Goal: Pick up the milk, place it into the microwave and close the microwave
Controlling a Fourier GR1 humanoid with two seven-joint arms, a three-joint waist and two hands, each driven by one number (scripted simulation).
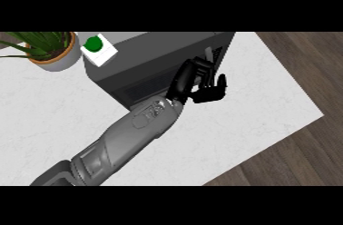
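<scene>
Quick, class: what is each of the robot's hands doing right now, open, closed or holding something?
Right hand: not in view.
Left hand: open, fingers spread and holding nothing, up against the microwave.

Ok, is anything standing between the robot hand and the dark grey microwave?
Nothing visible does. The left robot hand is right at the front of the dark grey box-shaped microwave; the green potted plant stands off to its side. The milk shows beside the plant.
</scene>
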